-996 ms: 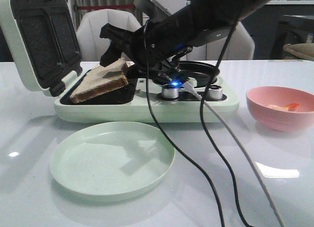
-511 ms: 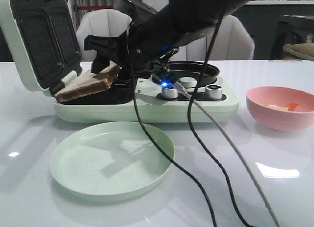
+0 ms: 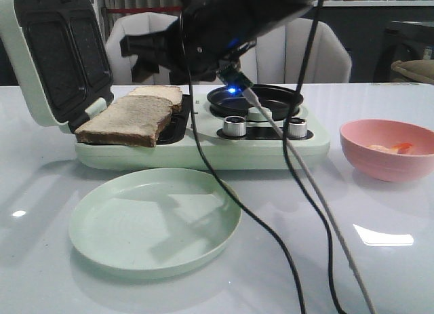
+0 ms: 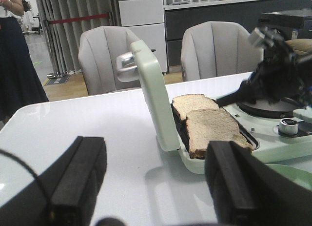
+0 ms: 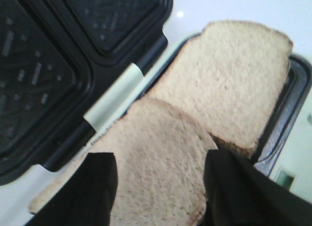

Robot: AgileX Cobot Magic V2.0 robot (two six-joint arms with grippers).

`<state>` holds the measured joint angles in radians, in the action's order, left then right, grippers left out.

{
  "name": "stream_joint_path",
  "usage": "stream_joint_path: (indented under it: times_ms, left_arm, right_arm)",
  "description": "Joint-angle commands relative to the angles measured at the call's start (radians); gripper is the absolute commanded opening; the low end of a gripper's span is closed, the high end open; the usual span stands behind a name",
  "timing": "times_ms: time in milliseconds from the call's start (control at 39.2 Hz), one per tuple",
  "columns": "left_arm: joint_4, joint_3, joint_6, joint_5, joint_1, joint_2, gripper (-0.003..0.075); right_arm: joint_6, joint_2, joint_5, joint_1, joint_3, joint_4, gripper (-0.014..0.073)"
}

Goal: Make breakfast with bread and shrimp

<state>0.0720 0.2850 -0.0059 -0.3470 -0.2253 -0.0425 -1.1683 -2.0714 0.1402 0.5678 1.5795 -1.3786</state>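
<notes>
Two bread slices lie on the open sandwich maker (image 3: 203,154). The near slice (image 3: 125,119) lies flat and overhangs the maker's front left corner. The far slice (image 3: 157,93) sits in the rear tray. My right gripper (image 3: 146,56) hovers open just above them, holding nothing. In the right wrist view its fingers (image 5: 158,187) straddle the near slice (image 5: 156,157) without touching it, with the far slice (image 5: 239,84) beyond. My left gripper (image 4: 156,187) is open and empty over the table, left of the maker. The shrimp (image 3: 397,148) lie in the pink bowl (image 3: 386,127) at the right.
An empty pale green plate (image 3: 154,219) sits in front of the maker. The maker's lid (image 3: 54,56) stands open at the left. A small black pan (image 3: 258,97) and two knobs are on its right half. Cables (image 3: 298,185) hang from my right arm over the table.
My right gripper came away from the near bread slice, which dropped flat onto the maker. The gripper then rose clear of it.
</notes>
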Motion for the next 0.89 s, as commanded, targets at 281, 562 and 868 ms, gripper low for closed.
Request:
stream_joint_path:
  times_ms: [281,562,868]
  left_arm:
    - [-0.005,0.026,-0.007,0.082,-0.007,-0.011,0.0492]
    - [-0.005,0.026,-0.007,0.082,-0.007,-0.011,0.0492]
    - [-0.005,0.026,-0.007,0.082,-0.007,-0.011,0.0492]
  right_arm:
    - [0.209,0.264,0.206,-0.07,-0.014,0.307,0.0491]
    - [0.845,0.367,0.41,-0.09,-0.046,1.061,0.0491]
    - [1.107,0.598,0.352,-0.173,-0.206,1.287,0.0491]
